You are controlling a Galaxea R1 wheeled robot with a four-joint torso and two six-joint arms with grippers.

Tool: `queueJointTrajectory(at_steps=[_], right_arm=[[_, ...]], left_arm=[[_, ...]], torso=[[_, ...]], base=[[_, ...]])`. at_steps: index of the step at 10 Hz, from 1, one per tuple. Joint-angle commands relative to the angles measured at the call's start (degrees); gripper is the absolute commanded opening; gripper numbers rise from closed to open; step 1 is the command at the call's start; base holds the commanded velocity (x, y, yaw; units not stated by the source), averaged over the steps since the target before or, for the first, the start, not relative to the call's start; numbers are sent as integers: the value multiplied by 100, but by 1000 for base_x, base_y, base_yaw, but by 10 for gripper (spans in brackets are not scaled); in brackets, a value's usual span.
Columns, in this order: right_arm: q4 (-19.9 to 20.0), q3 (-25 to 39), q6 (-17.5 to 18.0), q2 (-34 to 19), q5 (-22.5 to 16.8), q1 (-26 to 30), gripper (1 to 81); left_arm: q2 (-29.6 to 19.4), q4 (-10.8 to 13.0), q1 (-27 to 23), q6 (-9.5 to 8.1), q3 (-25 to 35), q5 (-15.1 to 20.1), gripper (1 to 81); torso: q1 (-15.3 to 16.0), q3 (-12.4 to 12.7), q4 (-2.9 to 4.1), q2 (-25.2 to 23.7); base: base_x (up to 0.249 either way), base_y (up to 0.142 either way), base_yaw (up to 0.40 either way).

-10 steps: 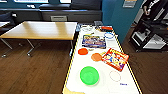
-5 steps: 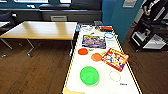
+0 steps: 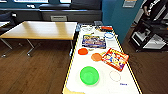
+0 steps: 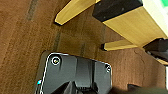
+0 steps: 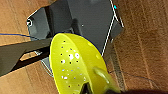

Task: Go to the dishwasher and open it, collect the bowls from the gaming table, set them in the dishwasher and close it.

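The gaming table [image 3: 77,67], white-topped with a thin yellow edge, runs away from me in the head view. On its near end sits the green bowl [image 3: 89,75]. Two orange bowls [image 3: 83,51] [image 3: 96,57] lie side by side further along, close to the table's middle. The dishwasher is out of view. In the right wrist view a yellow perforated colander [image 5: 72,65] hangs close to the camera above the floor and the robot's dark base, held by my right gripper. The left wrist view looks down on brown floor and pale wooden table legs [image 4: 75,10].
Two colourful game boxes [image 3: 93,41] [image 3: 115,58] and small dishes [image 3: 109,35] share the white top. A wooden-topped table [image 3: 42,30] stands to the left, a blue wall [image 3: 115,15] and a dark rig [image 3: 150,32] with a person [image 3: 152,7] to the right.
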Motion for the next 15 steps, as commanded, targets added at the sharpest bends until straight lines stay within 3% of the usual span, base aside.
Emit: queueJointTrajectory(at_steps=[1,3,6,8,9,11,12,15], right_arm=[[-147,-91,-30,-52,-342,-26,10],[-174,-73,-21,1,-342,-26,10],[-191,-170,-21,168,-359,27,10],[-191,-223,-21,238,-377,36,10],[-182,-240,-21,247,-377,53,10],[-191,-249,-21,282,-412,88,10],[-191,-249,-21,300,-421,97,10],[-191,-293,-21,335,-421,124,10]], left_arm=[[-706,-121,-1038,-345,724,432,811],[-733,-596,-1591,-547,891,871,811],[-865,-1141,-2725,-582,1172,1618,811],[-909,-1677,-3350,-696,1120,2189,811],[-926,-1853,-3543,-872,1085,2233,811],[-866,-1888,-3965,-1363,1032,2469,811],[-768,-1879,-4194,-1496,979,2655,811],[-39,-1826,-4757,-1522,540,3130,811]], torso=[[0,0,0,0],[0,0,0,0],[0,0,0,2],[0,0,0,2],[0,0,0,2],[0,0,0,2],[0,0,0,2],[0,0,0,2]], base=[[0,0,0],[0,0,0],[0,0,0],[0,0,0],[0,0,0],[0,0,0],[0,0,0],[0,0,0]])
